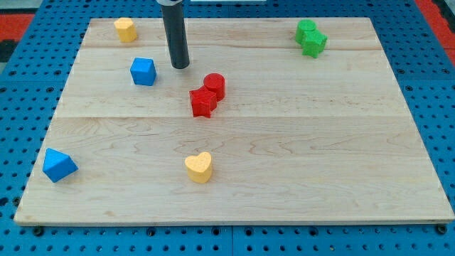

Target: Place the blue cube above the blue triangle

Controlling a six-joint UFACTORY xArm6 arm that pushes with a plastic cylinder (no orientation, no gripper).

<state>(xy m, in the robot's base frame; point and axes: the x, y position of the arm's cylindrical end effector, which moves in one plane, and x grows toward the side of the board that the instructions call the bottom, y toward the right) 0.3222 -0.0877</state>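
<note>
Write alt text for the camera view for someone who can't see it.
My tip rests on a wooden board, just right of the blue cube; the blue triangle sits far off near the view's bottom left. Red, yellow and green blocks lie scattered around.

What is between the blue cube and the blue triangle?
Nothing. In the camera view, only bare wood lies between the blue cube and the blue triangle. My tip is right of the cube.
</note>
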